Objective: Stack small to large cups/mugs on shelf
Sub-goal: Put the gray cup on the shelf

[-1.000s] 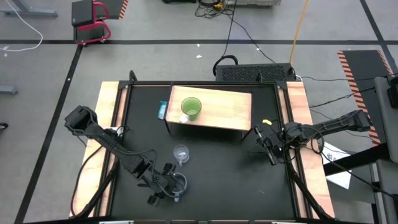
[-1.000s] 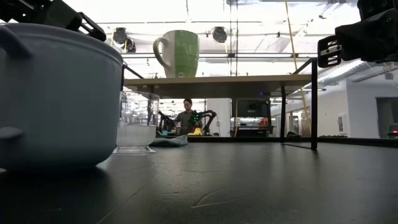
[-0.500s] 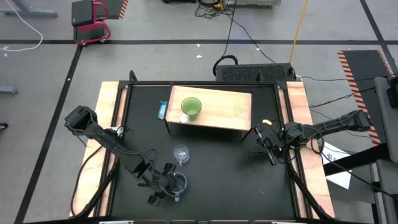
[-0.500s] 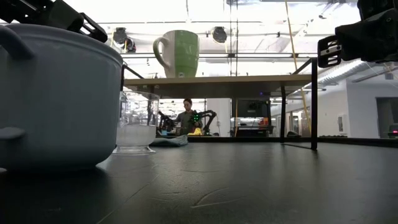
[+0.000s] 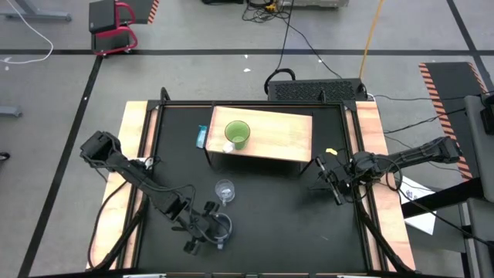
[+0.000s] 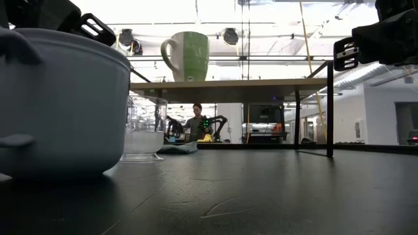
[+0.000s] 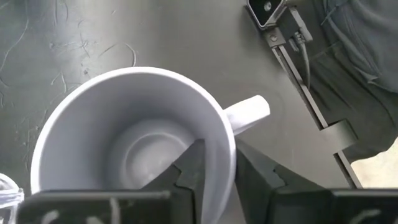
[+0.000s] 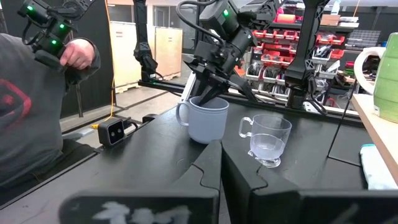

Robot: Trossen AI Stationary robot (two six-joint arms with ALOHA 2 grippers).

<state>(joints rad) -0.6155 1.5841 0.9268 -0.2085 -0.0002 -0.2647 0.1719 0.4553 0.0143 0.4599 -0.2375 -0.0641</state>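
1. Since a second earlier: closed in on the wall of the mid-sized grey-blue ceramic mug [image 7: 134,134], the left gripper [image 7: 214,171], its jaws going from spread wide to pinching the rim near the handle, one finger inside the bowl and one outside. Shifted a little in the low view, that same mug [image 6: 62,104], with the rim now tilted slightly.
2. Judged from this: grasp just made on the second cup to be stacked, lift to the shelf apparently next; no clear lift off the black tabletop [image 5: 278,216] visible yet.
3. Stood just beside the gripped mug, toward the shelf, apart from it: the small clear glass handled cup [image 5: 225,190], upright and untouched.
4. Sat upright on the left part of the light tan rectangular wooden shelf on dark legs [image 5: 282,135]: the large lime-green mug [image 5: 237,134], empty inside, ready to receive the grey-blue one.
5. Hung idle over the table's right side, well apart from every cup: the right gripper [image 5: 333,185], jaws pressed together and holding nothing.
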